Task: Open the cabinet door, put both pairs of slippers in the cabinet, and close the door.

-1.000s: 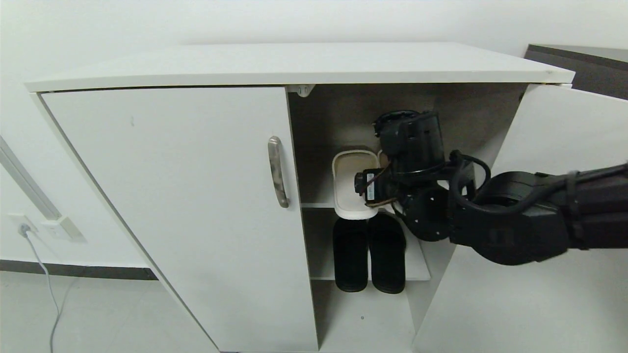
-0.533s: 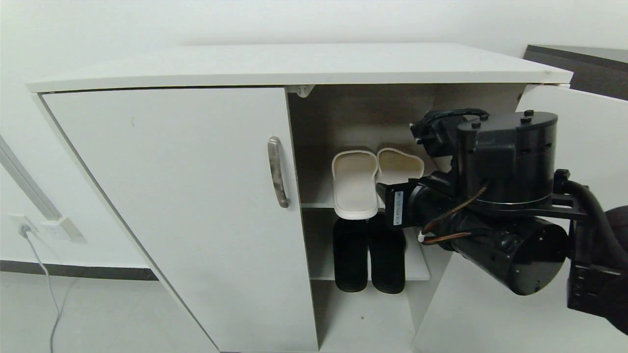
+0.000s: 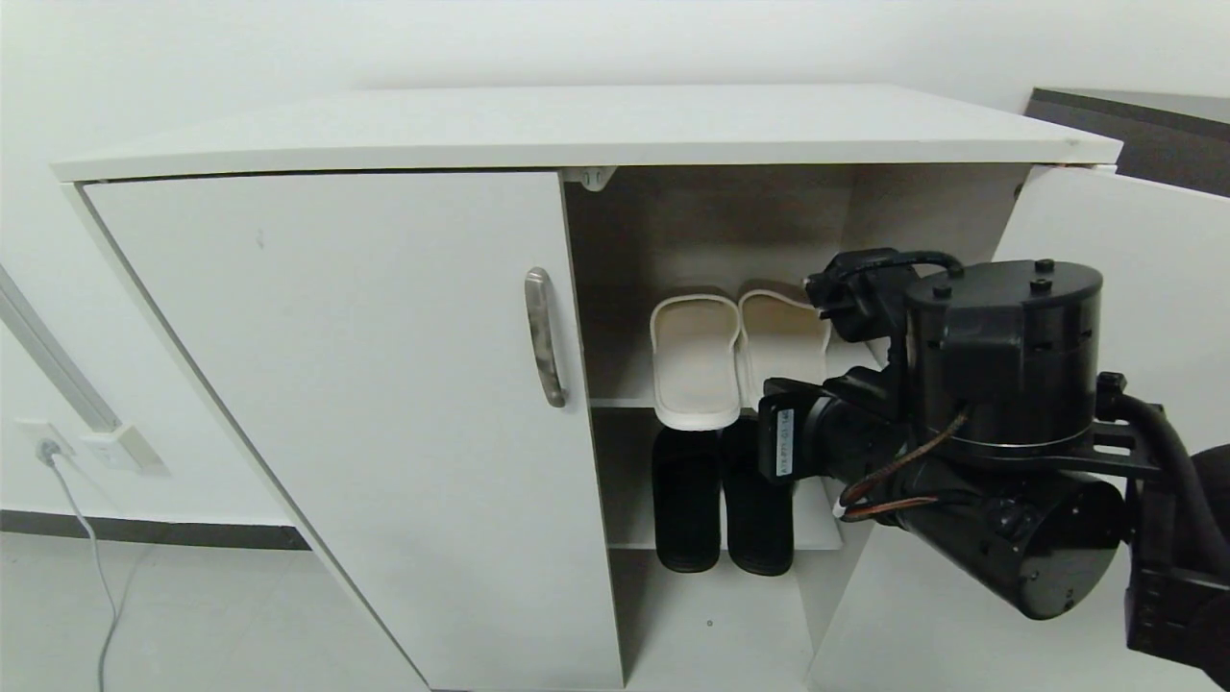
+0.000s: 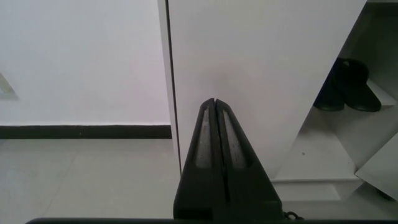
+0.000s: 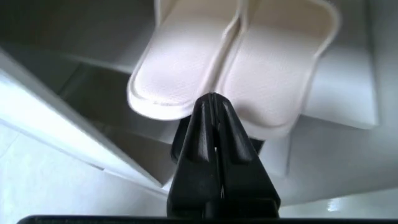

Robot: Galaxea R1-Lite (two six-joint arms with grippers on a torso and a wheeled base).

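Retreating right arm (image 3: 999,423): a second ago its end was inside the cabinet (image 3: 577,125), covering the right white slipper; now it is pulled back out, in front of the doorway.
White slippers (image 3: 694,360): both uncovered now, where only the left one showed before; pair hasn't shifted in the last half second.
White slippers place: upper shelf (image 3: 620,389), side by side and touching.
White slippers axis: long axis runs front to back, strap ends toward the back wall, rounded near ends hang over the shelf's front edge.
Black slippers (image 3: 687,500): lower shelf (image 3: 817,524), directly under the white pair, same front-to-back axis, near ends overhang the edge; no change.
Right gripper (image 5: 212,96): just outside the white pair's near ends, jaws pressed together, holding nothing.
Left gripper (image 4: 214,101): low, facing the closed left door (image 3: 336,384), jaws pressed together, holding nothing.
Right door (image 3: 1105,240): swung wide, same as before.
Handle (image 3: 543,336): upright on the left door's inner edge.
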